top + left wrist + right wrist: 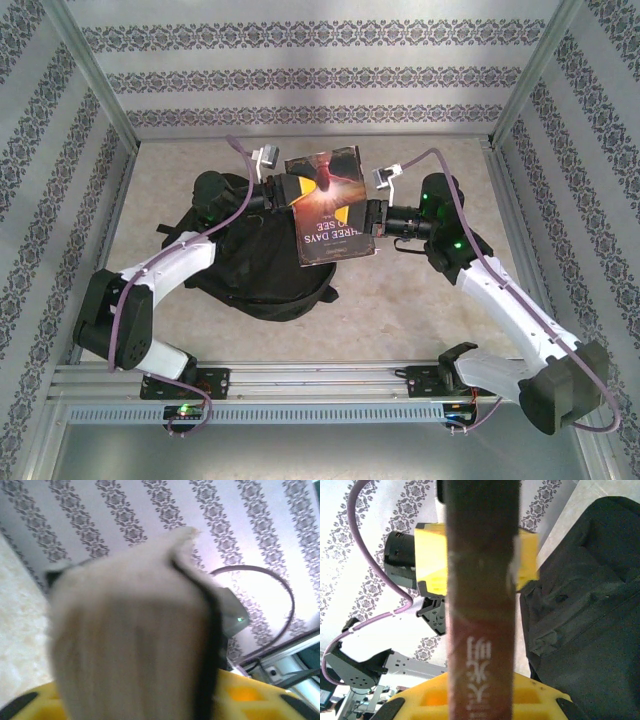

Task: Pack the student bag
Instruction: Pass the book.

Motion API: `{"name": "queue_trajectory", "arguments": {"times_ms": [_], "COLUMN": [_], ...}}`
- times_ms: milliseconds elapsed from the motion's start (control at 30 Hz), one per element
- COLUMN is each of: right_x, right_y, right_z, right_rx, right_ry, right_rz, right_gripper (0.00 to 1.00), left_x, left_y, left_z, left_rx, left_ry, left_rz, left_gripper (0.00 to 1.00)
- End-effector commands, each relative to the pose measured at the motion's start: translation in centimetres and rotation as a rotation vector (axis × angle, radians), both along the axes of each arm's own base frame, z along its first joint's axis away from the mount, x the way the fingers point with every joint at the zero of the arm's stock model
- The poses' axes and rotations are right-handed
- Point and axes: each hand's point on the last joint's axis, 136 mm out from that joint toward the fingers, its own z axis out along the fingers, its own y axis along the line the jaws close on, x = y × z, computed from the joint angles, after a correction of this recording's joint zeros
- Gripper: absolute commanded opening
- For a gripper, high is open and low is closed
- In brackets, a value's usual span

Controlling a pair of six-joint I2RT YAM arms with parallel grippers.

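Student bag [250, 275] lies left of centre on the table [420, 310] in my overhead camera, a black slumped heap partly under my left forearm. Its long axis seems to run from far left to near right, with a rounded edge toward the near side. I cannot tell which end is its top. A thin strap pokes out on its left.

My left hand [288, 190] reaches across the bag's far part to the left edge of a book [328, 205]. Through the right wrist camera I see its yellow fingers [430, 555] standing on either side of the book, but I cannot tell whether they press on it. In the left wrist camera the page edge looms blurred, close to the lens.

The book hangs in the air over the bag's far right corner, cover up, long axis running near to far with a slight lean, title toward its near end.

My right hand [375, 215] is clamped on the book's right edge, the spine rising between its fingers, with the bag lying beyond on the right of that view.
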Motion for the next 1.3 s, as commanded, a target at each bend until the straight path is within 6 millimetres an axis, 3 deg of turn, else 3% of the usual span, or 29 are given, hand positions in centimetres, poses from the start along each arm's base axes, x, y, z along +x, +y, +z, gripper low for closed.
{"name": "queue_trajectory", "arguments": {"times_ms": [0,133,200,267,367,467,533,633,833,1033,1267], "right_x": [0.3,1.5,1.7,1.7,2.1,2.1,1.8,1.1,0.2,1.2,2.3], "right_y": [-0.4,-1.2,-1.3,-1.3,-2.2,-3.7,-5.2,-6.3,-5.2,-3.3,-0.7], "right_z": [1.2,0.5,0.5,0.5,0.2,0.3,0.4,-0.4,-0.4,0.1,1.4], "right_rx": [0.03,0.022,0.024,0.021,0.003,0.063,0.135,0.21,0.34,0.374,0.459], "right_ry": [-0.053,-0.037,-0.037,-0.038,-0.041,-0.101,-0.137,-0.156,-0.145,-0.131,-0.106], "right_rz": [-0.014,-0.074,-0.08,-0.076,-0.155,-0.294,-0.409,-0.517,-0.577,-0.575,-0.516], "right_gripper": [0.0,0.01,0.05,0.2,0.56,0.71,0.86,0.97,0.97,0.94,0.69], "left_x": [-1.8,-2.2,-2.1,-1.9,-1.0,0.3,1.3,1.9,1.5,1.6,1.2], "left_y": [0.6,0.7,0.7,0.8,1.7,2.9,3.9,5.6,4.6,3.8,3.6], "left_z": [2.5,3.0,3.0,3.0,3.3,3.4,2.6,1.8,1.3,0.9,0.1], "left_rx": [-0.064,-0.09,-0.104,-0.121,-0.157,-0.191,-0.222,-0.282,-0.278,-0.311,-0.269], "left_ry": [-0.109,-0.121,-0.12,-0.111,-0.091,-0.057,-0.009,0.029,0.043,0.074,0.072], "left_rz": [-0.046,-0.064,-0.067,-0.059,0.023,0.149,0.253,0.374,0.4,0.386,0.411], "left_gripper": [0.31,0.05,0.0,0.0,0.0,0.0,0.0,0.0,0.0,0.0,0.0]}}
